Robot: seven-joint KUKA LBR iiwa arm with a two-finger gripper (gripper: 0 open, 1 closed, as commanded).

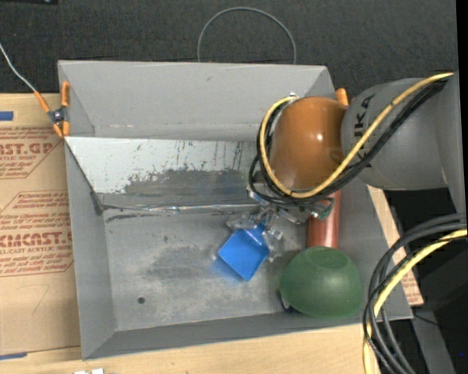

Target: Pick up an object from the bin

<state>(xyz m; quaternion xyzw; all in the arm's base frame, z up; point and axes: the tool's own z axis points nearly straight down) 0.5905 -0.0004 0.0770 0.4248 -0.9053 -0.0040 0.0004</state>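
The gripper (264, 224) is seen low in the bin, tucked right under the arm's rounded orange cover (306, 143), and it's parked at the upper right corner of a small blue plastic block (241, 257). Whether it's clenched or released can't be told from here tbh, since most of it is hidden by the cover and the cables, so no grasp can be claimed.

The blue block is the thing nearest to it. It's laid flat on the floor of the grey metal bin (143, 249), a bit right of the middle and turned diagonally. Open floor is left to its left and front, which would make it the easy pick from above.

Just right of the gripper, a copper-coloured cylinder (324, 226) is laid along the right wall and partly covered by the arm, so little room is left around it. Near the front right corner a dark green dome-shaped bowl (321, 282) is set upside down, close beside the block but apparently not touching it. A smooth round back like that is judged a poor thing to pinch
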